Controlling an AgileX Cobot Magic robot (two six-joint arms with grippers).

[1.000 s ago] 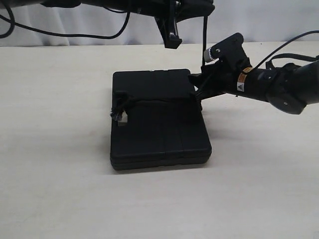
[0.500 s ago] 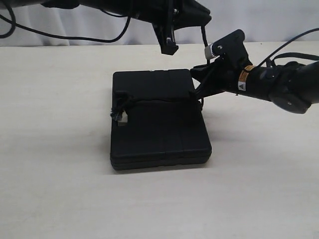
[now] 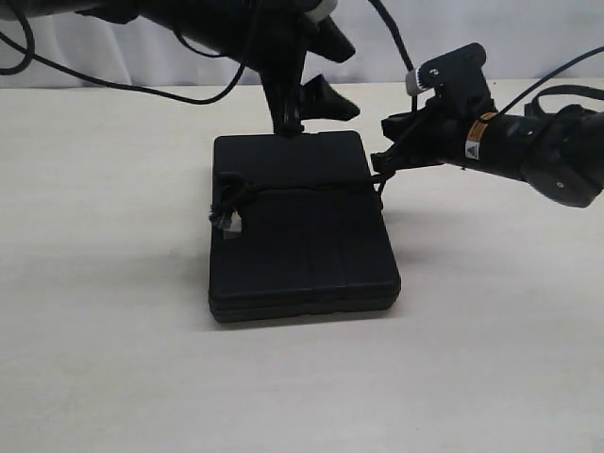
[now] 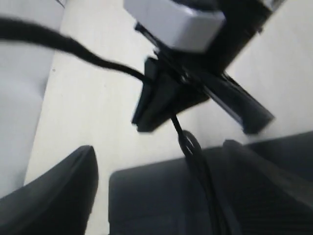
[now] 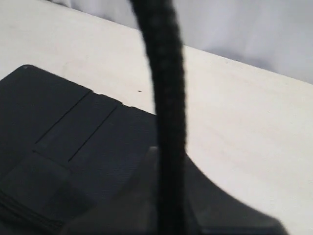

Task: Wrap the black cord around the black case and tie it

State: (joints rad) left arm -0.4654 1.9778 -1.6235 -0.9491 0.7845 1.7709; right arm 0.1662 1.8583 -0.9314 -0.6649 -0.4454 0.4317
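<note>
Left pincer: left gripper (image 3: 319, 115) is hovering above the far edge of the black case (image 3: 302, 250), with its jaws standing wide apart and nothing between them.
Right pincer: right gripper (image 3: 383, 170) is sitting just beside the case's right edge with its jaws pressed narrow. In the left wrist view the black cord (image 3: 311, 189) is running straight into its tips, so it appears to be pinching the cord.
Black cord: one strand is stretching across the top of the case, from the frayed knot (image 3: 225, 217) at the left edge to the right gripper. More cord is rising close past the right wrist camera, and its far end is running out of sight.
Black case: it is lying flat and closed on the table (image 3: 113, 359), between the two arms and nearer the right one.
Done so far: one pass of cord is crossing the lid, and it is looking taut. Whether the cord is also passing underneath is hidden.
Left to do: by my judgement most of the job is waiting. That means carrying the loose length around the case, bringing it back to the knot end, and tying it off.
Next move: the open left gripper is looking well placed to take up the loose length while the right one is keeping tension.
Risk: if the right grip is slackening, the strand on the lid is likely to slide off toward an edge.
</note>
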